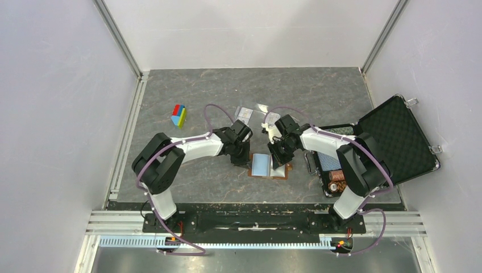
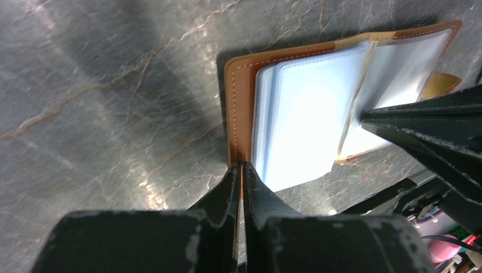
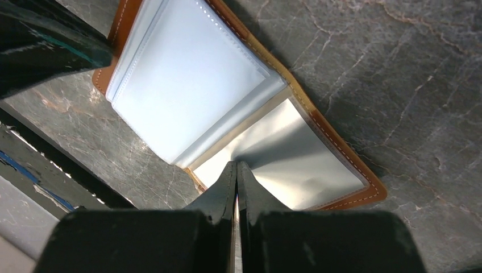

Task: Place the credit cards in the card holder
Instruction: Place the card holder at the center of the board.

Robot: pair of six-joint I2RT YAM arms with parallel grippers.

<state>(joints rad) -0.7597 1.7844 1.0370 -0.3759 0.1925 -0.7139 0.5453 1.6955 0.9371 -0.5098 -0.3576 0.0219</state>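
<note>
Marbled tabletop (image 1: 227, 91), card holder (image 2: 240, 102) edge behind left tool (image 2: 242, 168)

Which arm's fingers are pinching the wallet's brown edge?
The left fingers: they pinch the wallet's brown leather edge. The right fingers, shut, touch a clear inner page instead.

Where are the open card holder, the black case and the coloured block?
card holder (image 1: 262, 165): top external view, on its pale clear sleeves.
black case (image 1: 398, 136): top external view, on the foam lining of its open lid.
coloured block (image 1: 179, 115): top external view, on its upper face.
</note>
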